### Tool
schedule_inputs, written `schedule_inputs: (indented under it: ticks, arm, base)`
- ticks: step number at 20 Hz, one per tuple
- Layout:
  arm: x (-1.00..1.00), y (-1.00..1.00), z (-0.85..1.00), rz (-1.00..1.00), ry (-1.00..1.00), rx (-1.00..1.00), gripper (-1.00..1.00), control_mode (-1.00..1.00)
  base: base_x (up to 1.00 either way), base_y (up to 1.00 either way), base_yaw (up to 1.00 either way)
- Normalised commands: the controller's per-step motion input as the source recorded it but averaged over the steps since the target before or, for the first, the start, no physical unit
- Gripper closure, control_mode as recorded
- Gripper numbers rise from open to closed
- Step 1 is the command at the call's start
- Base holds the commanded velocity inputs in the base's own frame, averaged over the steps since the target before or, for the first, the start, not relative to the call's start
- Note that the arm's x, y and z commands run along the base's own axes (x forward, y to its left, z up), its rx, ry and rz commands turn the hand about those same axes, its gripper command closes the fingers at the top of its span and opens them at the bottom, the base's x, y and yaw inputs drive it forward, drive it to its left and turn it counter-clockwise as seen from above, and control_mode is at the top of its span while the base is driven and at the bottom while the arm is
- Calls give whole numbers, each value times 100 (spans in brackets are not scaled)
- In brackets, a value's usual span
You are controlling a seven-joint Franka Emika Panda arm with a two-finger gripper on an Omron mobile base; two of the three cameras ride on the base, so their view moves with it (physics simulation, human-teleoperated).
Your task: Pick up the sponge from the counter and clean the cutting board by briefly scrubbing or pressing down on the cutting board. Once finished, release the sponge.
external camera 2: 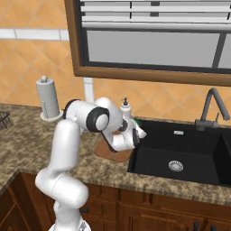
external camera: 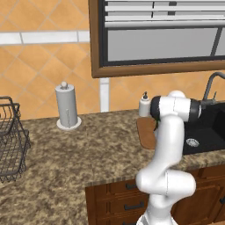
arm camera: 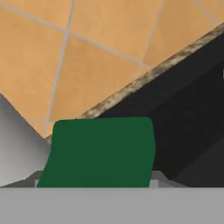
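The broad speckled brown-and-beige granite table (external camera: 74,154) runs across the scene above dark wooden drawers (external camera: 127,197), with an orange tiled wall (external camera: 39,66) behind it and a brown-framed window (external camera 2: 149,40) with grey blinds above. A black sink basin (external camera 2: 180,153) is sunk into the right part of the table, and a dark grey curved faucet (external camera 2: 212,108) stands at its far edge. The white arm with dark joints (external camera 2: 67,144) rises from the near side and bends down over the spot just left of the sink.

A black wire basket (external camera: 11,140) sits at the far left of the table. A grey upright paper-towel holder (external camera: 67,107) stands near the wall, left of the window.

The flat reddish-brown wooden cutting board with rounded corners (external camera 2: 115,155) lies on the table just beside the sink's left edge, largely hidden under the arm. A small white soap dispenser bottle (external camera 2: 126,109) stands behind it by the wall.

The tool (external camera 2: 135,133) hangs over the right end of the board by the sink rim. In the hand view the small rectangular sponge with its green top (arm camera: 100,151) lies right at the tool's tips, with tiles, the table edge and the black basin beyond it. A sliver of green shows by the tool in the right base view. The tool's jaws are narrow and appear to clasp the sponge, though the fingers themselves are hidden.
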Motion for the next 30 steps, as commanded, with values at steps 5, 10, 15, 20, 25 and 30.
schedule_inputs:
  ticks: [5, 10, 15, 20, 25, 30]
  arm:
    - [-19, -12, 21, -2, -14, 3, 100, -100]
    - [-57, 2, 100, 0, -4, 7, 100, -100]
    - [-40, 9, 100, 0, 24, 2, 100, -100]
    - [-19, 0, 100, 0, 17, 0, 100, -100]
    - [-39, 0, 100, 0, 10, 3, 100, -100]
    - [-20, 0, 100, 0, 17, 11, 100, -100]
  base:
    - [0, 0, 0]
    - [0, 0, 0]
    - [0, 0, 0]
    - [0, 0, 0]
    - [0, 0, 0]
    - [0, 0, 0]
